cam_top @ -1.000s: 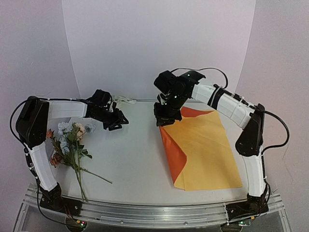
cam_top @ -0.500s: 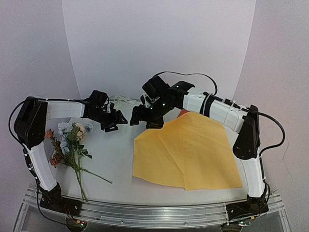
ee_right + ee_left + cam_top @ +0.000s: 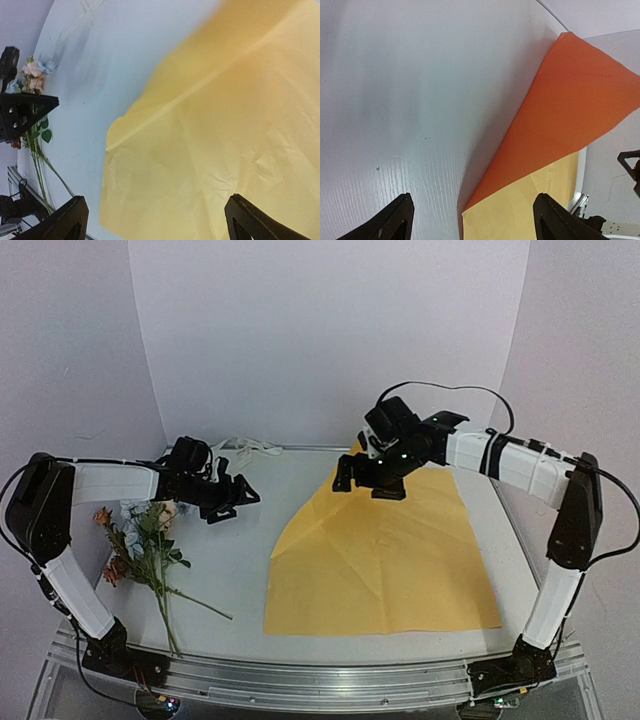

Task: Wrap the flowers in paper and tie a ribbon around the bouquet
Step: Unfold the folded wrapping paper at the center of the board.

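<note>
The paper lies spread out with its yellow face up on the middle and right of the table. My right gripper hovers open above the sheet's far corner, holding nothing. Its wrist view shows the yellow paper below the right gripper. My left gripper is open and empty, left of the sheet. In its wrist view the paper shows its orange underside where the edge lifts, beyond the left gripper. The flowers lie at the left. The ribbon lies at the back edge.
The white backdrop curves up right behind the table's far edge. A metal rail runs along the near edge by the arm bases. From the right wrist view, the flowers and the left gripper show at the far left.
The right gripper pulled the folded paper leftward until it opened yellow face up, then let go and drew back to the right. The left gripper opened wider and shifted slightly left.
</note>
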Motion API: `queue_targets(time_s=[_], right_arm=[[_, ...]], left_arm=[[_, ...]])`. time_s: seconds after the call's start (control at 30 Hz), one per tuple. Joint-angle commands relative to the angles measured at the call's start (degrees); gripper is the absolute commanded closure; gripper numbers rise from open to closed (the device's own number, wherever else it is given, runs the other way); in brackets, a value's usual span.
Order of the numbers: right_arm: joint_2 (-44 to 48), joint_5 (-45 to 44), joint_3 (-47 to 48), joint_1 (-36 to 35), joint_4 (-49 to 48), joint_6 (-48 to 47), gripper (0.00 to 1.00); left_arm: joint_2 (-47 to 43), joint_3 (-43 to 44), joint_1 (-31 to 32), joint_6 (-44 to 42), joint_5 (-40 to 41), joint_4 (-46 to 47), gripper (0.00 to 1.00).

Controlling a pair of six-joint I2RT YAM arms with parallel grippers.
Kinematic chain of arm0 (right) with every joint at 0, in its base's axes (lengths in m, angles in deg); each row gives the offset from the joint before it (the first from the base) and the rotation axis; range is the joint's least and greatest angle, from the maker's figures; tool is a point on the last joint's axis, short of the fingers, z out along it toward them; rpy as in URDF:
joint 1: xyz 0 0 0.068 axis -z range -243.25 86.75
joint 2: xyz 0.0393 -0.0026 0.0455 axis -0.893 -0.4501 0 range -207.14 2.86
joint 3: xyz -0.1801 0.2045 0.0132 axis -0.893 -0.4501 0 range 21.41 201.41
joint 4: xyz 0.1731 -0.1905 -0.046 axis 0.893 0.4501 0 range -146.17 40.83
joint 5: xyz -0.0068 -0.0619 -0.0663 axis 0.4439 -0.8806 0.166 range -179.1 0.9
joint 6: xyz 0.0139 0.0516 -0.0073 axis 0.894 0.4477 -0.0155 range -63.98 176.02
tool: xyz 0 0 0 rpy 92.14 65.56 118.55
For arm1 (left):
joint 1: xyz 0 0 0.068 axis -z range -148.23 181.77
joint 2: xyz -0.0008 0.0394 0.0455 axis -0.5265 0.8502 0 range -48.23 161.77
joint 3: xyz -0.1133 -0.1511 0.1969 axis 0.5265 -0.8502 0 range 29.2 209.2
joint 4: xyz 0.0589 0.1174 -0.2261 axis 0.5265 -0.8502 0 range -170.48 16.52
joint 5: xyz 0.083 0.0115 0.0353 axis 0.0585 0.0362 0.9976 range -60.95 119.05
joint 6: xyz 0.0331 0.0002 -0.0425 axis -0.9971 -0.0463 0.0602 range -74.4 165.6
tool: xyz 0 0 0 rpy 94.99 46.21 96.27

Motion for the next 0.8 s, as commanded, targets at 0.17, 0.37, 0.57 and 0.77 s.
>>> queue_targets(time_s=[0.17, 0.37, 0.57, 0.77], right_arm=[[18.88, -14.3, -26.77, 7.57, -8.06, 11.93, 0.02], [27.13, -16.13, -42.5, 8.77, -13.41, 19.82, 0.02], [31.22, -15.63, -50.0, 8.94, -13.71, 22.4, 0.02], [35.28, -16.15, -55.64, 8.92, -13.62, 25.27, 0.02]], left_arm=[[11.58, 15.0, 5.03, -19.69, 0.92, 3.42, 0.14], [27.33, 29.6, 6.51, -26.98, -2.41, 4.3, 0.13], [38.88, 42.74, 6.56, -25.02, -6.48, 3.98, 0.18], [38.68, 42.45, 6.27, -20.06, -1.05, 6.45, 0.51]])
